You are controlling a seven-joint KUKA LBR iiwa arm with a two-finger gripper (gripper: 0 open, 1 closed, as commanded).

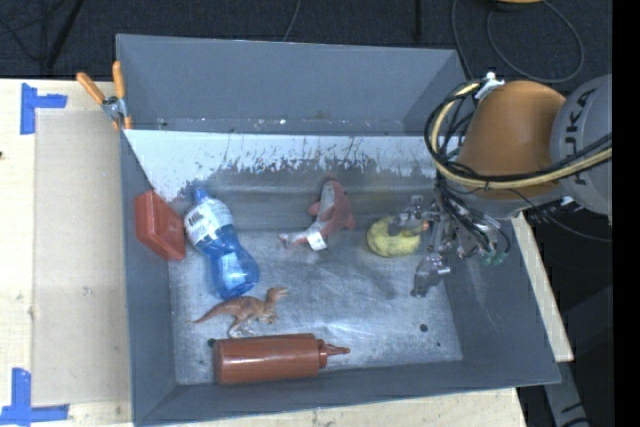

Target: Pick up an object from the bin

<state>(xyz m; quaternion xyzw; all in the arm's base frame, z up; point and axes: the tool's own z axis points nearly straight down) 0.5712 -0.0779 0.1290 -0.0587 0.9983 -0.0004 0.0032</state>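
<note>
My gripper (428, 271) hangs low in the right part of the bin, just above the floor. Immediately to its left lies a small yellow rounded toy (388, 238), close to the gripper's upper part and partly covered by it. Further left, near the bin's middle, lies a red and white toy figure (326, 215). Nothing shows held in the gripper.
A blue plastic bottle (220, 243) and a red block (159, 225) lie at the left. A brown toy dinosaur (245, 309) and a dark red squeeze bottle (270, 358) lie along the front. The arm's orange cover and cables hang over the right wall.
</note>
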